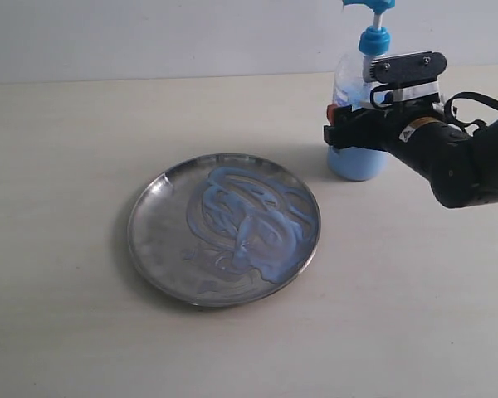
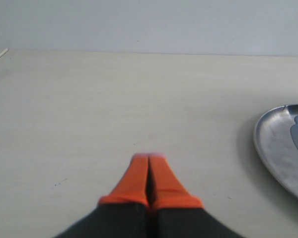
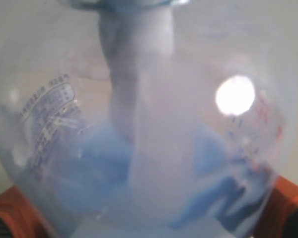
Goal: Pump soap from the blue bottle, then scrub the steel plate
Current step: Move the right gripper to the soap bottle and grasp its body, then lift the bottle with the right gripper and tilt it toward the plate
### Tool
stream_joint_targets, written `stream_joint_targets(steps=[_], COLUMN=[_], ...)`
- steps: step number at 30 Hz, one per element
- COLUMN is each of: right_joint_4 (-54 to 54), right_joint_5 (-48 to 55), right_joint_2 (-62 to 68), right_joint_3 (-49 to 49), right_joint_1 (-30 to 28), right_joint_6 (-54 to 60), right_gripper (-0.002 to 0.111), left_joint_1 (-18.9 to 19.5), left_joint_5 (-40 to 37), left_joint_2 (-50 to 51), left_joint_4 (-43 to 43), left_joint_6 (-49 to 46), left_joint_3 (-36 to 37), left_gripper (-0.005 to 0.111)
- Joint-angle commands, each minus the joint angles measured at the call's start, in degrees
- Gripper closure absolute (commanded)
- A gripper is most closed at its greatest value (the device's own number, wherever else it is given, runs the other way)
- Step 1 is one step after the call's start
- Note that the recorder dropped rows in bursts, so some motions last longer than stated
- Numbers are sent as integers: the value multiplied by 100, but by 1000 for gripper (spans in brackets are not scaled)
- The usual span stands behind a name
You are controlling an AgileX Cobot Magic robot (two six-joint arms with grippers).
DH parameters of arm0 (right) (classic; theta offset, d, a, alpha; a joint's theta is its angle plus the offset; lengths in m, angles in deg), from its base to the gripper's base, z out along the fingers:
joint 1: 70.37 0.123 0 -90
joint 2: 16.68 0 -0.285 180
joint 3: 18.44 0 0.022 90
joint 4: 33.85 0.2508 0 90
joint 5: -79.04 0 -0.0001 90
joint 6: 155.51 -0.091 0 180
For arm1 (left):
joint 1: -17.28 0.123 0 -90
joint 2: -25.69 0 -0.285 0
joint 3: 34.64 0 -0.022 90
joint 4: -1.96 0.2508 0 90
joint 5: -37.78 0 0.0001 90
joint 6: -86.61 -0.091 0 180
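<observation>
Seems past pumping, with soap (image 1: pixel 249 224) smeared over the plate (image 1: pixel 158 224). Clamps the bottle (image 1: pixel 357 162), upright on the bench (image 1: pixel 66 124) just beside the plate, in the right tool (image 1: pixel 342 133). Holds the left tool (image 2: pixel 149 173) pressed together well to the left of the plate. Probably calls for letting go, then scrubbing.

Pale beige matte tabletop (image 1: pixel 66 332) fills most of the exterior view, plain off-white wall (image 1: pixel 149 33) behind it, straight seam where they meet. Light soft and even, shadows faint and diffuse
</observation>
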Motion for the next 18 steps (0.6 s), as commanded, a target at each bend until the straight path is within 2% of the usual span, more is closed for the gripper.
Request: stream_joint_targets(steps=[1, 18], right_joint_4=[-217, -375], right_joint_5=[355, 1530], right_joint_2=[-313, -1438], right_joint_3=[31, 19], right_joint_1=[21, 61], right_joint_6=[411, 754], right_gripper=[108, 108], left_joint_1=[-8, -8], left_joint_5=[99, 99], left_joint_2=[-38, -38], left_joint_4=[23, 23], left_joint_6=[19, 19], left_joint_3=[15, 15], left_gripper=[107, 107])
